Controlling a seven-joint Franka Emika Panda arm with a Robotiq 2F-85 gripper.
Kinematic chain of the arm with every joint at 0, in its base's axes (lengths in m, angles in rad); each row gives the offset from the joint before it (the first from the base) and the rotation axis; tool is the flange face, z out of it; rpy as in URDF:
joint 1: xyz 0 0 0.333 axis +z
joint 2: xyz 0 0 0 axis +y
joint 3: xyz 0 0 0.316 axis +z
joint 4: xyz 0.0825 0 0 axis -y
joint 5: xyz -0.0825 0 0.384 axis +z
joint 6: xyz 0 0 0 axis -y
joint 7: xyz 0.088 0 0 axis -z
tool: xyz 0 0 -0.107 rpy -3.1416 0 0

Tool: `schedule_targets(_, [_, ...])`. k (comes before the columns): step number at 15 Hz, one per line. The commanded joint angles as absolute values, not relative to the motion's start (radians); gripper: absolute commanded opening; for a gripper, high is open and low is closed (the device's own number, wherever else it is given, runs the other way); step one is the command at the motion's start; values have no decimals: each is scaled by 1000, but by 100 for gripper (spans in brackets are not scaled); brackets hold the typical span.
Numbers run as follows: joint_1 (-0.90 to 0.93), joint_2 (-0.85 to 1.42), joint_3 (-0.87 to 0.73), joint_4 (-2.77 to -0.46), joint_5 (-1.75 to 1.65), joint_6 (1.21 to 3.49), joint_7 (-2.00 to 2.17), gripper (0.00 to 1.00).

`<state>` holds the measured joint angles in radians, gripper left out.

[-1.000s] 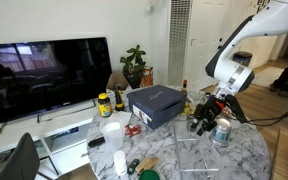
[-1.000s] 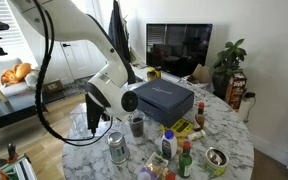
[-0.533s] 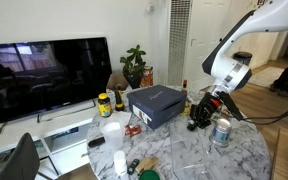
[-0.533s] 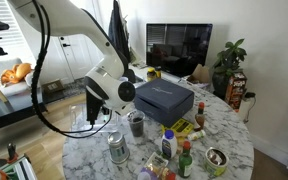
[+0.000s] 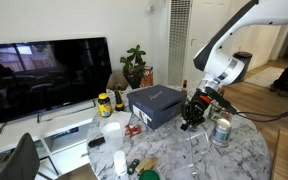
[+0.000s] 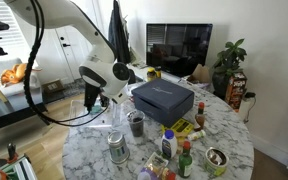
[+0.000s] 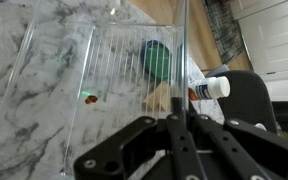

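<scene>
Since a second ago the hand (image 5: 191,117) has risen and drawn left toward the dark blue case (image 5: 156,103), and its jaws have gone from half open to pinched together. In the wrist view the fingers (image 7: 174,150) meet on the thin upright wall of a clear acrylic box (image 7: 64,70), which sits on the marble counter (image 5: 249,155) or perhaps tilted just off it; its faint outline leaves that unsure. A green-topped bottle (image 7: 156,60) shows through the wall, and a white-capped bottle (image 7: 210,87) lies right of it. In an exterior view a tin can (image 5: 222,132) stands just right of the hand.
</scene>
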<state>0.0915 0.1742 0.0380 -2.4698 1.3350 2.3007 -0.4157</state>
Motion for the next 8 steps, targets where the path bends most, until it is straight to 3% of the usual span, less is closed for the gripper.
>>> schedule_targets(1, [114, 165, 53, -2450, 1170, 2337, -242, 1])
schedule_targets(8, [137, 211, 77, -2348, 820, 2298, 47, 1])
